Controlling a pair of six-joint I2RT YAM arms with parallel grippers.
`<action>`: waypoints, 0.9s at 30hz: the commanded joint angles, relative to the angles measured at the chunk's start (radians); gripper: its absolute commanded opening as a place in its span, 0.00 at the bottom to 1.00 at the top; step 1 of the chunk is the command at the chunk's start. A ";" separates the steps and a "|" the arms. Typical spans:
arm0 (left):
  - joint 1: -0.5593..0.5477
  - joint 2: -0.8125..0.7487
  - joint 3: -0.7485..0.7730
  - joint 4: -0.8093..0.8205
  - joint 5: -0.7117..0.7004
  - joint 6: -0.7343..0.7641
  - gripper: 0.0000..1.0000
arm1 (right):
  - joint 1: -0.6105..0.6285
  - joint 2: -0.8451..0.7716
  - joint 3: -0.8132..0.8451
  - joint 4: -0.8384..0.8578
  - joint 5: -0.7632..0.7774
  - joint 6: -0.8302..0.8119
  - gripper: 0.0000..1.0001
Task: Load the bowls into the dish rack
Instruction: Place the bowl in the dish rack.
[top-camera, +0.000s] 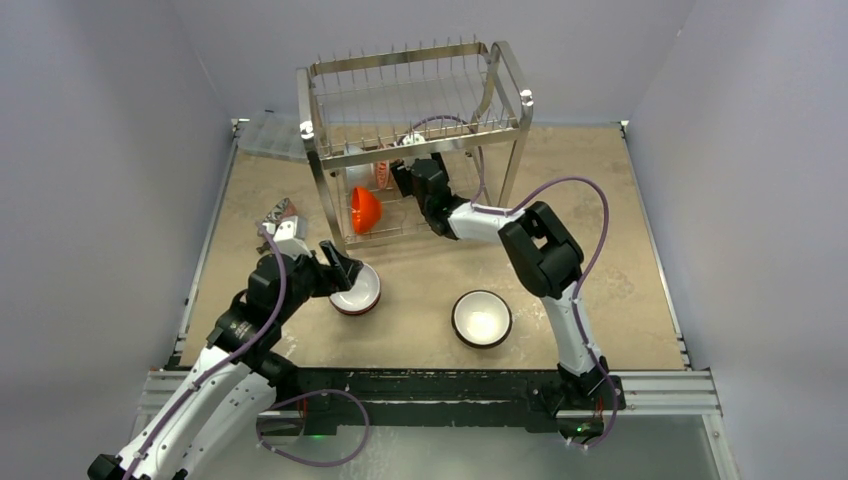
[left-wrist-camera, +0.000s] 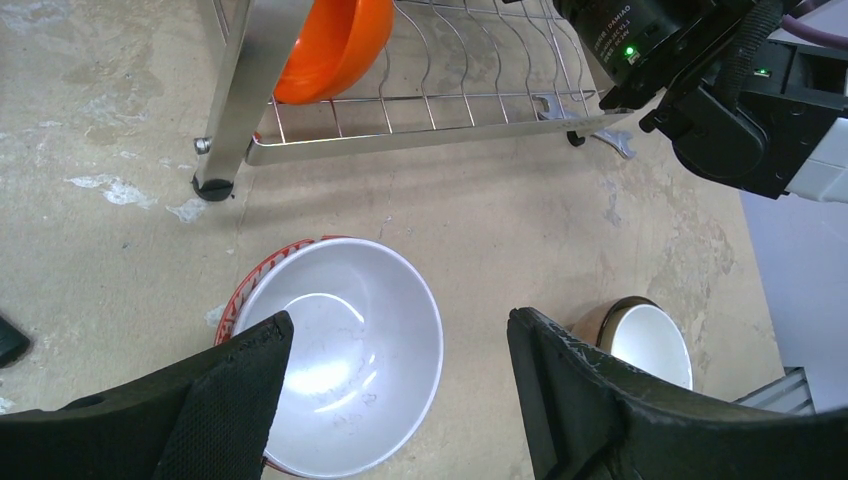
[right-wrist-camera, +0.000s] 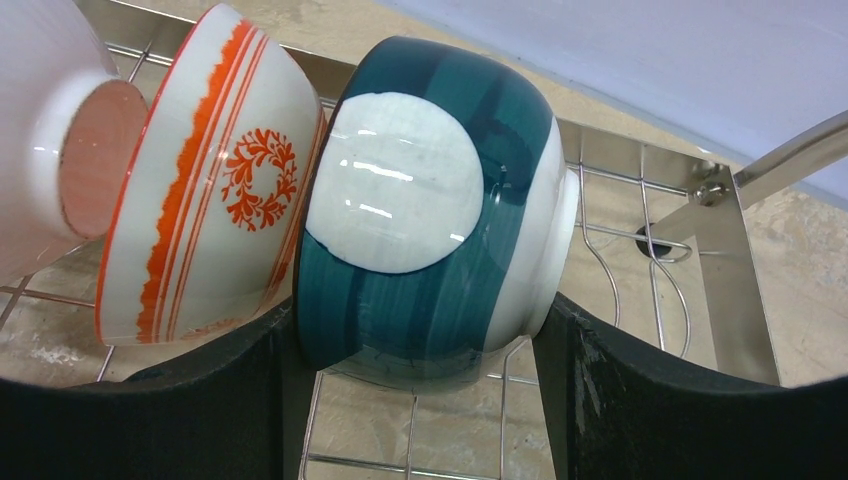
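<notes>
Teal bowl (right-wrist-camera: 430, 210) clamped in the right gripper (right-wrist-camera: 415, 330) on the dish rack's (top-camera: 410, 90) lower tier; left gripper (left-wrist-camera: 400, 330) poised over the next bowl.
The clamped bowl stood on edge beside a red-and-white bowl (right-wrist-camera: 215, 180), with the jaws closed across it. The left gripper was wide open and empty. The red-patterned bowl (left-wrist-camera: 340, 350) sat mouth-up on the table (top-camera: 620, 200), just in front of the rack's left front leg and directly below the left fingers. The left arm was the nearer one.

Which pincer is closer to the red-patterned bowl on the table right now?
Left. The left pincer hangs open right over the red-patterned bowl; the right pincer is away inside the dish rack, clasping a teal bowl.
</notes>
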 joint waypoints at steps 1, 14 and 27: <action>0.005 -0.010 0.002 0.027 0.013 -0.012 0.77 | -0.026 -0.030 -0.009 0.080 -0.041 0.015 0.00; 0.005 -0.023 0.007 0.007 0.001 -0.013 0.76 | -0.038 -0.063 -0.082 0.139 -0.149 0.046 0.28; 0.006 -0.025 0.012 0.005 -0.009 -0.014 0.76 | -0.036 -0.117 -0.105 0.072 0.031 0.075 0.93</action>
